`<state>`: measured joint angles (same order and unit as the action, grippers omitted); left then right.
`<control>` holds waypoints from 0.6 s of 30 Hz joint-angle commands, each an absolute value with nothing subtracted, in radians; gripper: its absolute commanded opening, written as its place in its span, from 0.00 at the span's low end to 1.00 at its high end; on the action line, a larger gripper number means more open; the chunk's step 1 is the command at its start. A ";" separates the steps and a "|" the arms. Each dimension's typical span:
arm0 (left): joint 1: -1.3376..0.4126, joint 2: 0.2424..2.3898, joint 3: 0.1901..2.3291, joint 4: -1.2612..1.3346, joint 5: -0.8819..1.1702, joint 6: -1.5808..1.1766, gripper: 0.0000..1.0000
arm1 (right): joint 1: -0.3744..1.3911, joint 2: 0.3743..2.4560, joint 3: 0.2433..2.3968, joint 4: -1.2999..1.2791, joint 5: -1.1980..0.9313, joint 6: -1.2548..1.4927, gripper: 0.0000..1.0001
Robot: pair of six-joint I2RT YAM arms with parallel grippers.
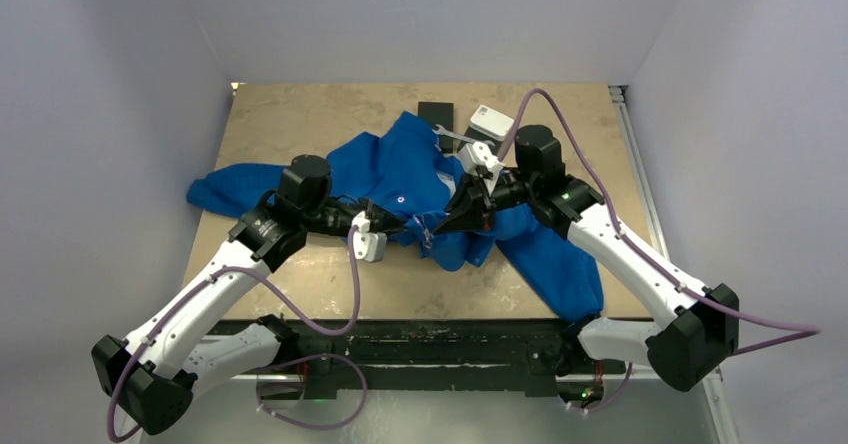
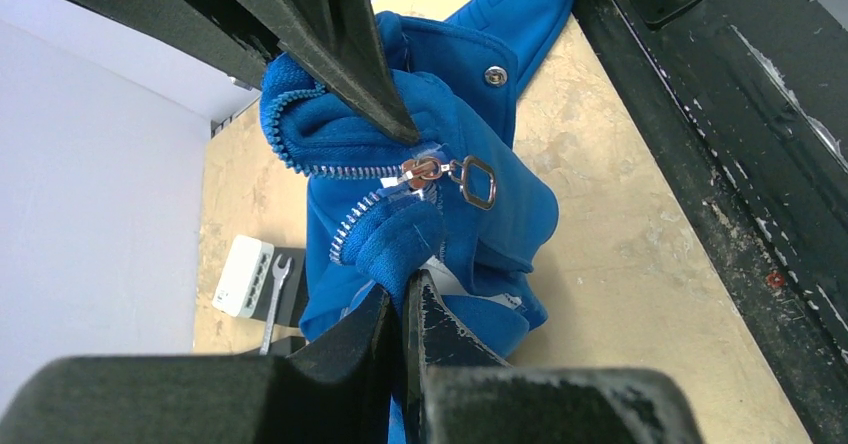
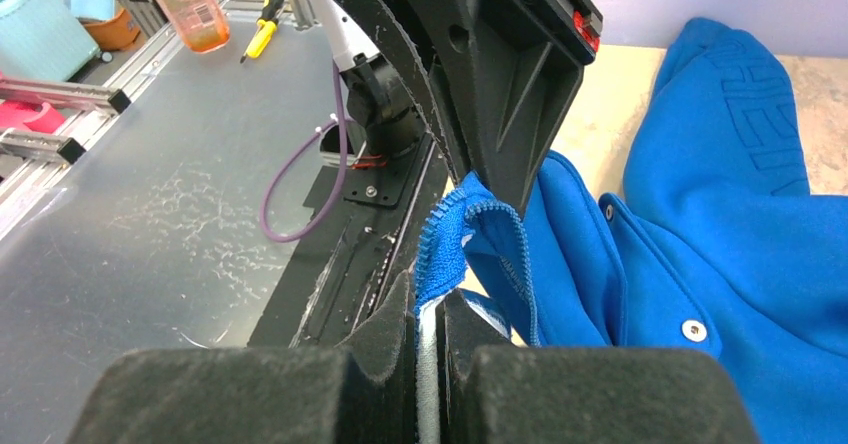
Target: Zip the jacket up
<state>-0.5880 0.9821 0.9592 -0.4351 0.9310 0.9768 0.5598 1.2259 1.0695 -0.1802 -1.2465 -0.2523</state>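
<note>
At the centre of the table [image 1: 300, 124], between the two arms, the blue jacket [image 1: 400, 169] lies bunched, one sleeve trailing left and another part hanging toward the near right edge. Its lower front is lifted clear of the surface.

In the left wrist view the two rows of zipper teeth [image 2: 350, 171] converge on the slider [image 2: 425, 171], whose ring pull [image 2: 478, 182] dangles free; a snap [image 2: 494, 74] sits on the fabric above. The teeth beyond the slider stand apart, so closing appears barely begun. Whether the pin is fully seated in the slider cannot be told from this angle.

The left gripper [image 2: 405, 299] has its jaws pressed together on a fold of blue fabric just below the slider. The right gripper [image 3: 430, 309] has its jaws likewise closed, pinching the jacket's toothed edge. Neither holds the pull.

Step in hand: securing both sides of the zipper base before drawing the slider. To do this well, one gripper should anchor the hem beneath the slider while the other takes the ring pull and travels along the teeth. The tape should be kept taut and straight, both rows level, and loose fabric held away from the slider's mouth, where it would probably jam.

A white box [image 1: 490, 121] and a wrench [image 1: 455, 136] rest at the far edge, near the jacket's far side.
</note>
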 commanded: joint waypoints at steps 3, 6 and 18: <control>-0.596 0.955 0.955 -0.407 0.950 1.013 0.00 | 0.551 1.204 1.063 -0.106 -1.244 -0.193 0.00; -0.596 0.951 0.953 -0.400 0.947 1.011 0.00 | 0.550 1.203 1.056 -0.103 -1.238 -0.193 0.00; -0.597 0.951 0.938 -0.356 0.946 0.981 0.00 | 0.551 1.207 1.053 -0.096 -1.243 -0.192 0.00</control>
<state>-0.5907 0.9703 0.9432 -0.4080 0.9264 0.9852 0.5541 1.2236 1.0538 -0.1364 -1.2457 -0.2020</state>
